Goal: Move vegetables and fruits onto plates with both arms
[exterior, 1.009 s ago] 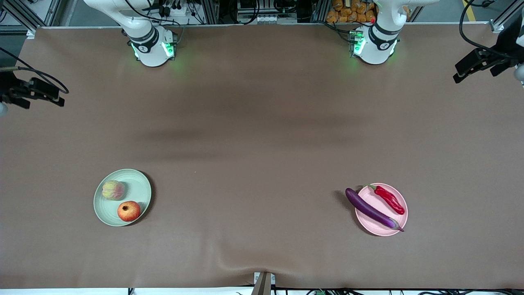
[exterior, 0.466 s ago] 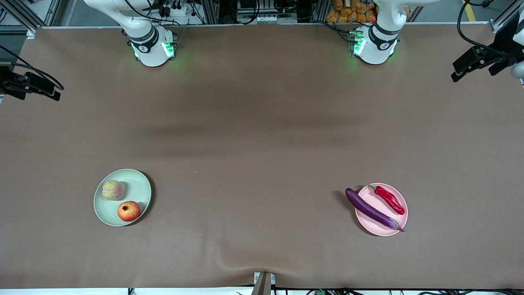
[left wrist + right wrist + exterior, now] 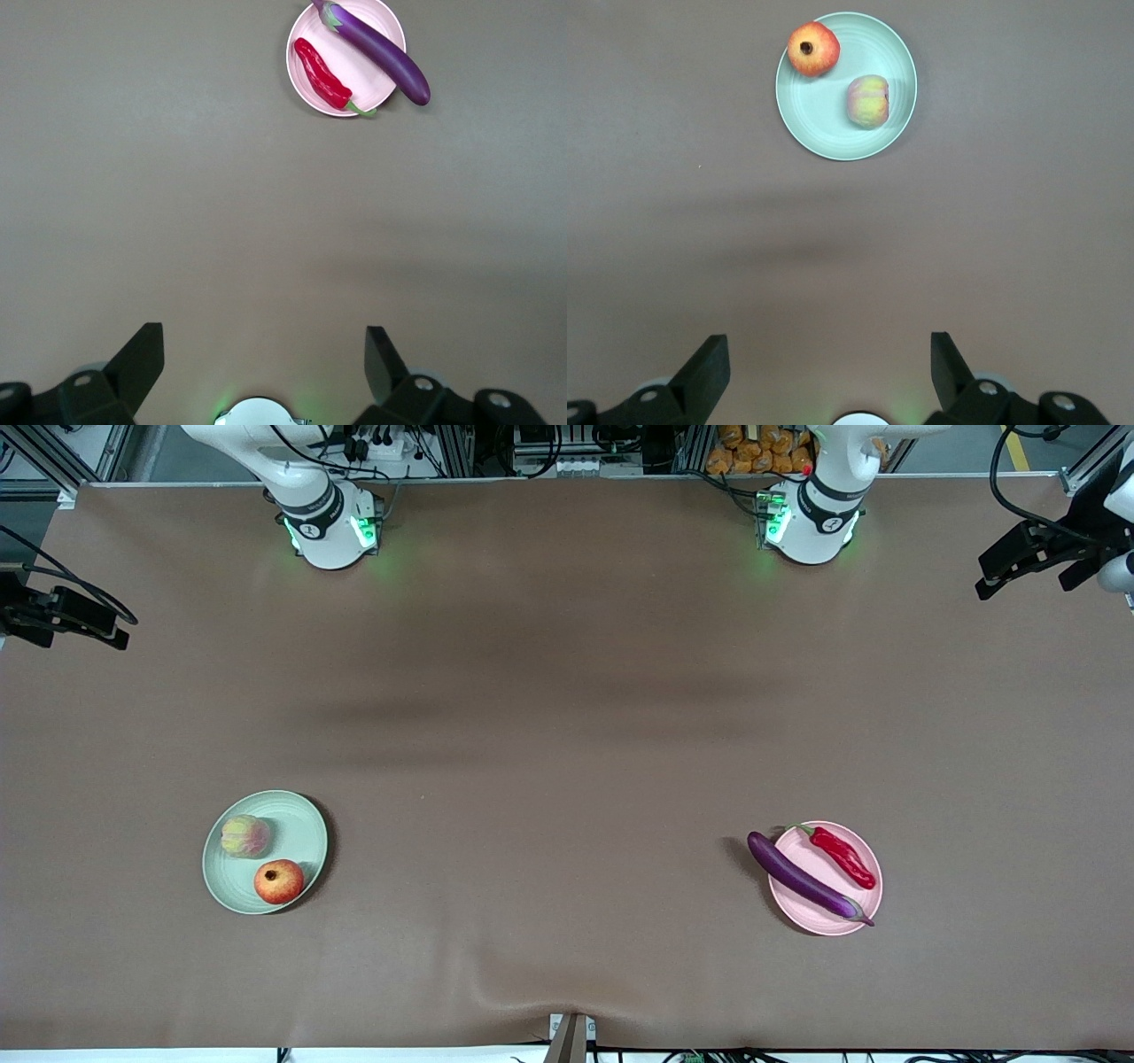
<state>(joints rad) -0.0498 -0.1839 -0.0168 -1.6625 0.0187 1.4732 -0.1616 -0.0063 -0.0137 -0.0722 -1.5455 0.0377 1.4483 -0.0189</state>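
Observation:
A pale green plate [image 3: 301,833] [image 3: 833,106] holds the red pomegranate-like fruit [image 3: 279,881] [image 3: 812,49] and the yellowish-pink ribbed fruit [image 3: 245,836] [image 3: 868,100]. Toward the left arm's end lies a pale pink plate [image 3: 815,857] [image 3: 354,66]. On it are the red chili [image 3: 843,856] [image 3: 323,75] and the purple eggplant [image 3: 802,879] [image 3: 381,49], whose thick end overhangs the rim. My left gripper [image 3: 997,576] [image 3: 264,350] hangs open and empty over the left arm's end of the table. At the right arm's end my right gripper [image 3: 111,631] [image 3: 830,354] is likewise open and empty.
Brown cloth covers the whole table, with a low ripple at its front edge [image 3: 532,1001]. The two arm bases [image 3: 332,527] [image 3: 811,522] stand at the table's back edge. Black cables loop from both hands.
My right hand has drifted a little outward toward the table's end and toward the base edge. Plates and produce have not moved.

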